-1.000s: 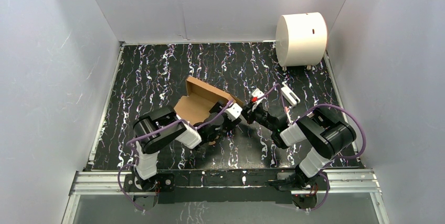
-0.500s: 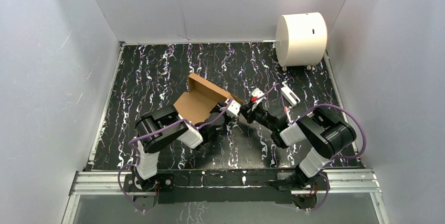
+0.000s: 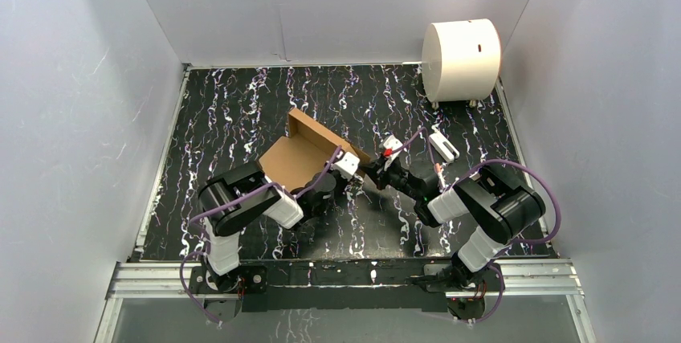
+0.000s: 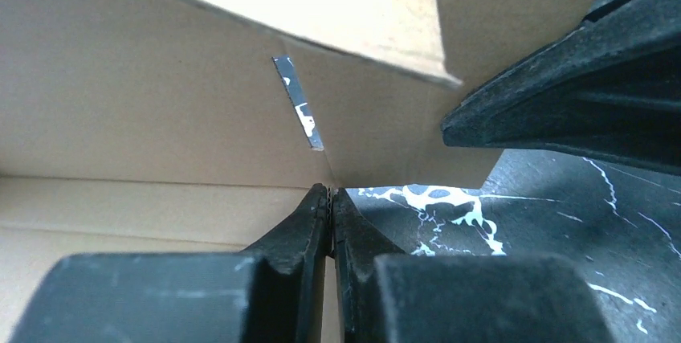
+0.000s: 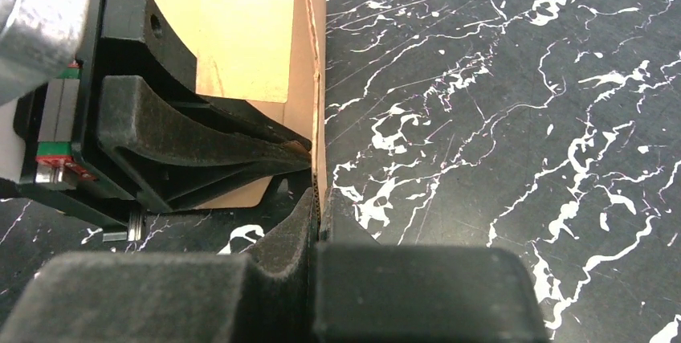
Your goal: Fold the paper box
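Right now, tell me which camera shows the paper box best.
Top external: it alone shows nearly the whole paper box, partly folded with a wall raised. The left wrist sees only inner panels close up; the right wrist sees one edge-on wall.

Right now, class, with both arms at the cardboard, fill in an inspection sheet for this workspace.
Surface: black table with white marbling.
Job's things: paper box, partly folded, one wall raised.
Clutter: white cylinder at the far right corner; small white part near the right arm.
Grippers: left gripper shut on the paper box's edge; right gripper shut on the paper box close beside it.
Cables: purple cables looped along both arms.
Surroundings: white walls on three sides; metal rail at the near edge.
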Motion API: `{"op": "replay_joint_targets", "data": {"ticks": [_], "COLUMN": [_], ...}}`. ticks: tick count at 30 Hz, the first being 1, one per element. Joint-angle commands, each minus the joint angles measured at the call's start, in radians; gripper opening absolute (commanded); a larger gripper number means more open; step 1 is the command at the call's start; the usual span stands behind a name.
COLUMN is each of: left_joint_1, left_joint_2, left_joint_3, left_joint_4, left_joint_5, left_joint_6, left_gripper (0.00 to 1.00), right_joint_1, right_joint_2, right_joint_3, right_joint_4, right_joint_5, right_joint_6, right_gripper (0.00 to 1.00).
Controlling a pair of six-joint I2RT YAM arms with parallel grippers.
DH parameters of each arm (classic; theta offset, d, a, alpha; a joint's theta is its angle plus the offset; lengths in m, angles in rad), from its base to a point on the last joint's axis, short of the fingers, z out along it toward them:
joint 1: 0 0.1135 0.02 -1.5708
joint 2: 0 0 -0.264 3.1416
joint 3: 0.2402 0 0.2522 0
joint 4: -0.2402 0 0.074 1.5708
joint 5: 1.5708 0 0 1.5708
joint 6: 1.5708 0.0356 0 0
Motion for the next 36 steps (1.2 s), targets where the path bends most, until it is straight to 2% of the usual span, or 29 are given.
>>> {"op": "replay_joint_targets", "data": {"ticks": [1,5,9,11,14,17,26,32,36], "left_joint_1": [0.040,0.052,0.058,0.062,0.067,0.070,0.104,0.123,0.134], "left_joint_2": [-0.059,-0.056,-0.057,-0.060,-0.060,-0.061,-0.088,-0.084,-0.083], "left_joint_3": [-0.030,-0.049,-0.060,-0.066,-0.071,-0.076,-0.094,-0.096,-0.098], "left_joint_4": [0.037,0.031,0.027,0.025,0.016,0.007,-0.016,-0.017,-0.016], "left_joint_5": [0.041,0.088,0.101,0.106,0.118,0.126,0.182,0.220,0.239], "left_joint_6": [-0.095,-0.137,-0.178,-0.191,-0.209,-0.226,-0.302,-0.330,-0.346], "left_gripper": [0.01,0.00,0.00,0.00,0.00,0.00,0.00,0.00,0.00], "right_joint_1": [0.001,0.001,0.001,0.002,0.000,-0.001,-0.065,-0.084,-0.085], "right_joint_2": [-0.018,-0.018,-0.041,-0.061,-0.102,-0.170,-0.298,-0.234,-0.141], "right_joint_3": [0.021,0.018,0.013,0.012,0.009,0.001,-0.020,0.044,0.104], "right_joint_4": [0.064,0.072,0.071,0.056,0.027,-0.034,-0.187,-0.235,-0.218], "right_joint_5": [-0.022,-0.017,-0.025,-0.036,-0.047,-0.034,0.048,0.028,-0.090], "right_joint_6": [-0.006,-0.006,-0.006,-0.006,-0.006,-0.051,-0.144,-0.171,-0.155], "right_gripper": [0.03,0.05,0.14,0.20,0.39,0.46,0.43,0.41,0.40]}}
